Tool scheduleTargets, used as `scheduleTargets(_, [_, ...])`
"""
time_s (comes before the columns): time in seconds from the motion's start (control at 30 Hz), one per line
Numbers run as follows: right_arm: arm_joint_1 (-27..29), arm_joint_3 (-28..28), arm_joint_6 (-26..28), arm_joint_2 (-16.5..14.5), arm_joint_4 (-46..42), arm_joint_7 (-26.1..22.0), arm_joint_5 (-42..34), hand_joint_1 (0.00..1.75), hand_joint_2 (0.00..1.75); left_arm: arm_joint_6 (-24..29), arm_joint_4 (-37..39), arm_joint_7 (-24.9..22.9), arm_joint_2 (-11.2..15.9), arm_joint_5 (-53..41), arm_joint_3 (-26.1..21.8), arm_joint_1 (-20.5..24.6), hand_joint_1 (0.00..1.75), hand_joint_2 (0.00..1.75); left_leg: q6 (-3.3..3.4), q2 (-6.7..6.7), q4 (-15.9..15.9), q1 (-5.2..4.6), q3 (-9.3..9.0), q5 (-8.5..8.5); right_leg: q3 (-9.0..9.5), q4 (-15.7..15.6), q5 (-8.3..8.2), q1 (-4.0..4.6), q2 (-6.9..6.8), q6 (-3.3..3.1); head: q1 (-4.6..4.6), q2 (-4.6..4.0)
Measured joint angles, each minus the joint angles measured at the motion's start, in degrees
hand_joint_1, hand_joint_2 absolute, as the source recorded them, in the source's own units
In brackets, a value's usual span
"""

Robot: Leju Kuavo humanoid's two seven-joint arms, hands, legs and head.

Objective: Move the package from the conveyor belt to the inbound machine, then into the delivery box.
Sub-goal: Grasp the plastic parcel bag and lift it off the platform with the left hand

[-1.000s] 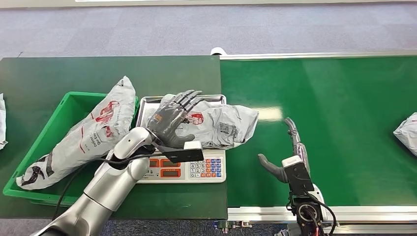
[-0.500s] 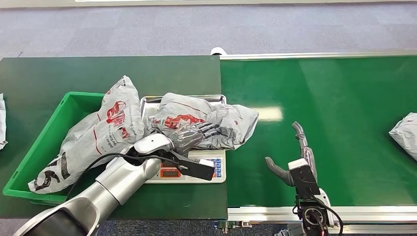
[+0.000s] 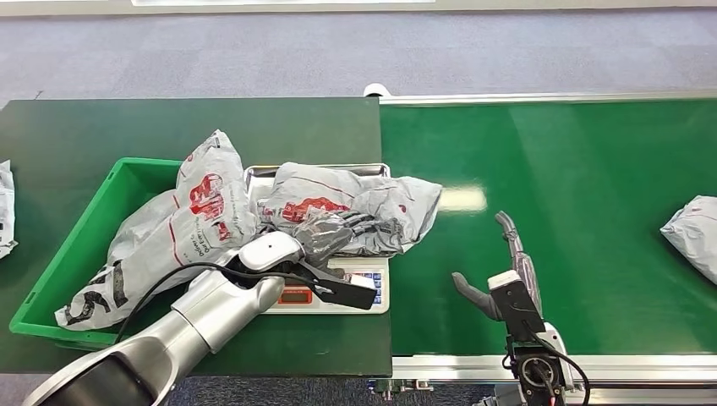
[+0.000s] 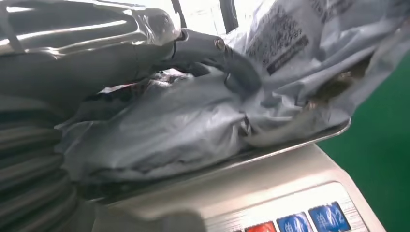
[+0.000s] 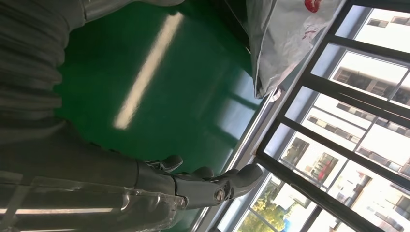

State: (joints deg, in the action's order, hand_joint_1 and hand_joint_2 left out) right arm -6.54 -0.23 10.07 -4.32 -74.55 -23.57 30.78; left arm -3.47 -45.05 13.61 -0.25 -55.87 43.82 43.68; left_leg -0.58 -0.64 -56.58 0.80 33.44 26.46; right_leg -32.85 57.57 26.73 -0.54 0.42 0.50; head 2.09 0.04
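A crumpled grey package [image 3: 372,201] with red print lies on the steel tray [image 3: 254,176] of the scale [image 3: 365,298]. My left hand [image 3: 331,234] reaches over the scale's keypad and grips the package's near edge, fingers curled into the plastic. In the left wrist view the fingers [image 4: 232,67] press into the bunched package [image 4: 193,130] above the tray rim [image 4: 300,141]. The green delivery box [image 3: 68,254] stands left of the scale. My right hand [image 3: 505,269] hovers open over the conveyor belt [image 3: 575,178], holding nothing; its spread fingers [image 5: 212,186] show in the right wrist view.
A second grey package [image 3: 173,233] leans in the green box, its top resting against the tray. Another package [image 3: 693,230] lies at the belt's right edge, and the one on the scale shows in the right wrist view. A white bag [image 3: 4,207] sits at the far left of the table.
My left hand dropped from above the package to its near edge and closed on it. The package bunched and shifted slightly left. The right hand drew back a little.
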Motion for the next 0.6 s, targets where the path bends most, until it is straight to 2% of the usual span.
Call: scheduleTargets(0.6, [-1.4,0.0,-1.1,-0.1,0.4,0.6,0.6,0.00,1.75,0.4,0.3,1.4,0.4,-0.2,1.0,0.2,1.75,1.75,-0.01,0.00,0.0,0.00,-0.04,-0.08,0.01,0.0,-0.10,0.00,0.01,0.02,0.01,0.00])
